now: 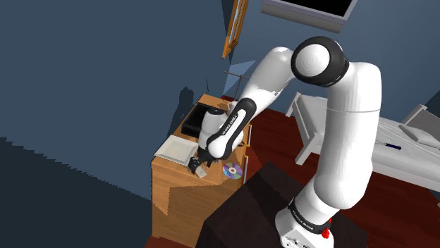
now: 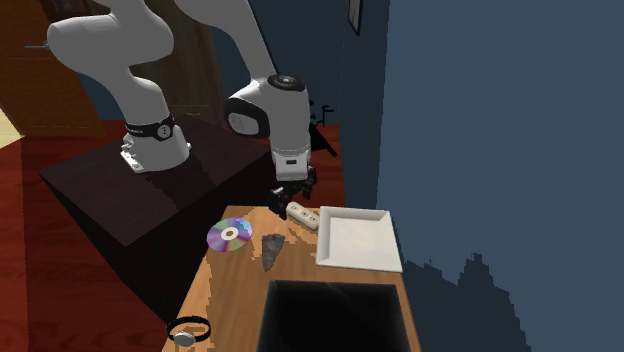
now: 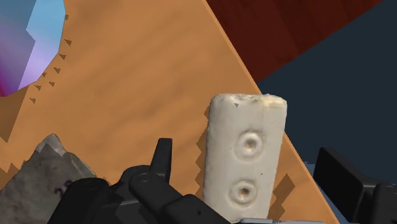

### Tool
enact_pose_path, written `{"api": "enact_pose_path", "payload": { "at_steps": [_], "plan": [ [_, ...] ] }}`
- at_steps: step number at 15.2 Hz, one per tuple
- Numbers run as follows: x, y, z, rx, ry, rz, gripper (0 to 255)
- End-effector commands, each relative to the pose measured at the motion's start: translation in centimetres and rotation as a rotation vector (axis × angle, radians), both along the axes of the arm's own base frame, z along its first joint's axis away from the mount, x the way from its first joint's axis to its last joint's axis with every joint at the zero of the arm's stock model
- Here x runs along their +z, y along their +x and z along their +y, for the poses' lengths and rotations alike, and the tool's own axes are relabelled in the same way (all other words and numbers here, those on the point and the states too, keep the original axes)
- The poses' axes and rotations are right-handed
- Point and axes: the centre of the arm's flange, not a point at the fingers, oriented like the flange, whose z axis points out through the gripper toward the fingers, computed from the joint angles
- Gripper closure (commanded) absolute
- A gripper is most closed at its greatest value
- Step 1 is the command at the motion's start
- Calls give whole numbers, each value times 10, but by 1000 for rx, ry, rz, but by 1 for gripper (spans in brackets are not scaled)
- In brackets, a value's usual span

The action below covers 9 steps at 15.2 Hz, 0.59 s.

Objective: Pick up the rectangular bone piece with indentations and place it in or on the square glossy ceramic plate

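The tool (image 2: 294, 197) stands wide open and holds nothing, its fingers on either side of the pale rectangular bone piece (image 3: 245, 156), which lies flat on the bench (image 2: 232, 285) between them, touched by neither. It looks stiff, light and matt, so it is unlikely to slip or crush. The best hold is probably across its long sides by the two dimples, for the short carry to the square white plate (image 2: 355, 240) close beside the tool.

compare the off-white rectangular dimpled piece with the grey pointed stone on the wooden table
Colour: the off-white rectangular dimpled piece is pale, the grey pointed stone darker. Shape: the piece is straight-sided, the stone jagged and tapering. Both lie on the wooden table.
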Motion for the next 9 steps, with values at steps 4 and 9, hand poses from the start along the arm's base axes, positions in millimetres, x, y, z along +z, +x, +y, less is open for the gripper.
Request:
{"api": "enact_pose_path", "payload": {
  "at_steps": [4, 9],
  "plan": [
    [-13, 0, 0, 0, 0, 0, 0],
    [-13, 0, 0, 0, 0, 0, 0]
  ]
}}
